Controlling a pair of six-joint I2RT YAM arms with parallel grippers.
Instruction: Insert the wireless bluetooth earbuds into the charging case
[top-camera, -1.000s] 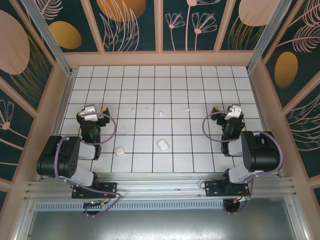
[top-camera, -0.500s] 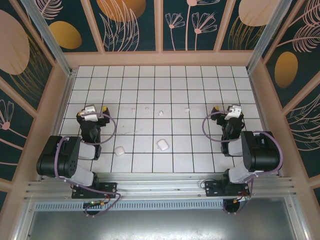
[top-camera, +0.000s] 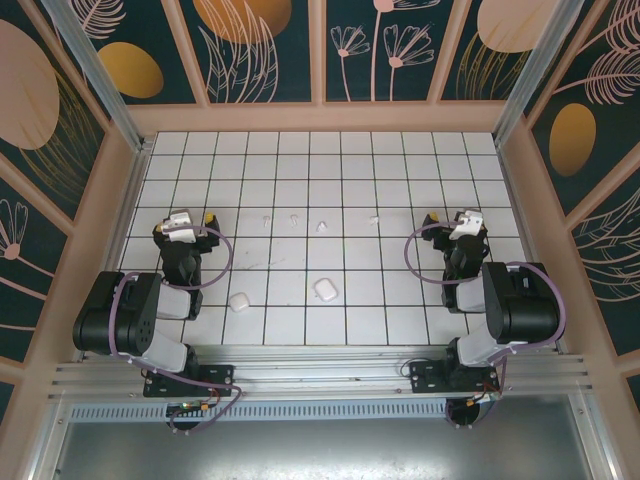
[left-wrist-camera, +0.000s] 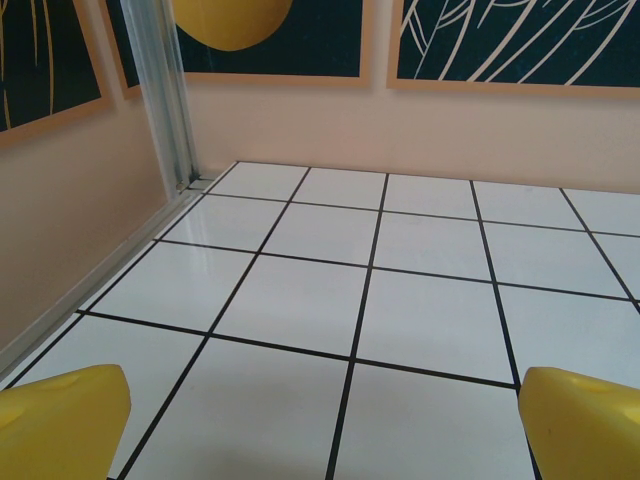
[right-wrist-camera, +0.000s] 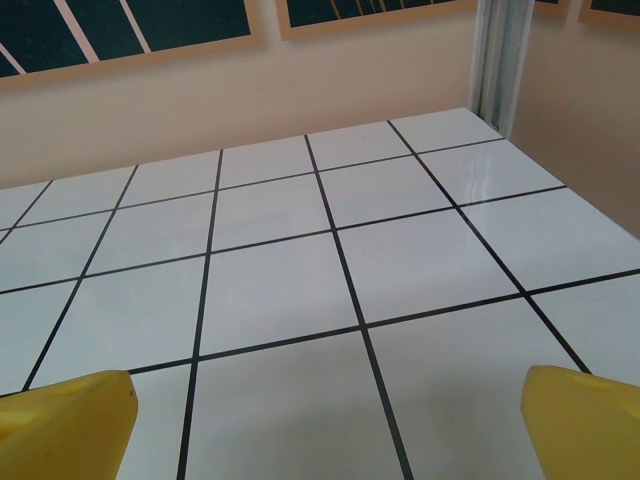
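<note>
Several tiny white earbuds lie in a loose row across the middle of the tiled floor, among them one (top-camera: 267, 220), another (top-camera: 322, 226) and one further right (top-camera: 374, 220). Two white rounded charging cases rest nearer the arms, one (top-camera: 239, 301) on the left and one (top-camera: 325, 289) near the centre. My left gripper (top-camera: 183, 217) hovers at the left, well apart from the earbuds, open and empty; its yellow fingertips (left-wrist-camera: 60, 420) frame bare tile. My right gripper (top-camera: 455, 216) sits at the right, also open and empty, with yellow fingertips (right-wrist-camera: 585, 420) over bare tile.
Peach walls (top-camera: 110, 210) enclose the white tiled floor (top-camera: 330, 170) on three sides. An aluminium post (left-wrist-camera: 170, 90) stands in the far left corner and another (right-wrist-camera: 500, 55) in the far right corner. Both arm bases are bolted to a rail (top-camera: 320, 375) at the near edge.
</note>
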